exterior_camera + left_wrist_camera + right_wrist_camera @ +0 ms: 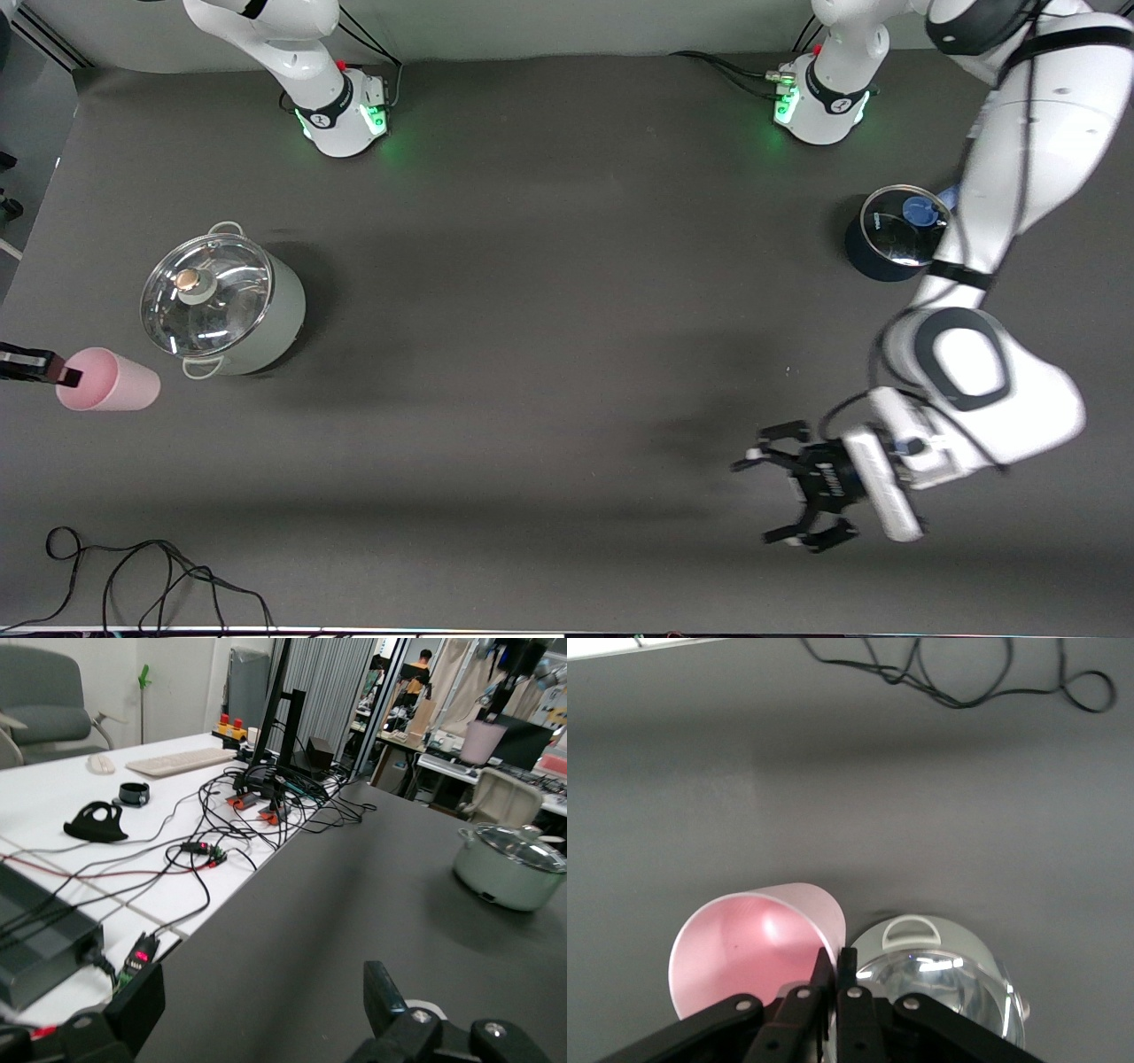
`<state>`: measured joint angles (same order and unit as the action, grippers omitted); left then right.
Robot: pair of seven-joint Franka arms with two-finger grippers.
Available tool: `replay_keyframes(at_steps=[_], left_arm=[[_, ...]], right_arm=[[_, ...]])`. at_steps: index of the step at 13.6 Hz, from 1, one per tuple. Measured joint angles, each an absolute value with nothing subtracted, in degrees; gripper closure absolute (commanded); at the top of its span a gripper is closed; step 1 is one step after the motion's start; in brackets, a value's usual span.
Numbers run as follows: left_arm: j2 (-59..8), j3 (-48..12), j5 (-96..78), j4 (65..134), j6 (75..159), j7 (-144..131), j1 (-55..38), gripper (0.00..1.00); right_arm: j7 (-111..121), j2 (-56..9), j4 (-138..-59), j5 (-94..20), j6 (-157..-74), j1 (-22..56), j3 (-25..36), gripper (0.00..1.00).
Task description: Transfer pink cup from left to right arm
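Observation:
The pink cup (111,381) hangs in the air at the right arm's end of the table, beside the pale green pot (221,301). My right gripper (71,377) is shut on the cup's rim, one finger inside and one outside, as the right wrist view shows (835,961) with the cup (749,943) under it. The left wrist view shows the cup (483,740) upright, well above the pot (514,868). My left gripper (780,496) is open and empty, high over bare table at the left arm's end. Its fingers stand wide apart in the left wrist view (261,992).
A small dark blue pot with a glass lid (890,235) stands near the left arm's base. A loose black cable (159,567) lies near the table's front edge at the right arm's end. A white table with cables (177,833) adjoins the black one.

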<state>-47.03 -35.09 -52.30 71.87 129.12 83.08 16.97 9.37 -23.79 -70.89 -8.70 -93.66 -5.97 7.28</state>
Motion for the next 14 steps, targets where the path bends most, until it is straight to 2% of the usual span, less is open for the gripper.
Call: replay_keyframes(at_steps=[4, 8, 10, 14], left_arm=[[-41.4, -31.2, -44.4, 71.3, 117.0, 65.7, 19.5, 0.0], [-36.4, -31.3, -31.5, 70.3, 105.7, 49.5, 24.2, 0.0], [-34.2, -34.0, -24.2, 69.9, 102.3, 41.4, 28.3, 0.0], [-30.2, -44.6, -9.2, 69.7, 92.8, 25.9, 38.5, 0.0]], right_arm=[[11.9, -25.5, -80.4, -9.4, -108.1, -5.8, 6.8, 1.0], [11.9, -31.0, -82.9, -9.4, -117.0, -3.9, 6.5, 1.0], [11.9, -33.8, -83.1, -9.4, -119.4, -2.5, 6.4, 1.0], [11.9, -38.5, -83.2, -8.9, -123.4, -0.6, 6.4, 1.0]])
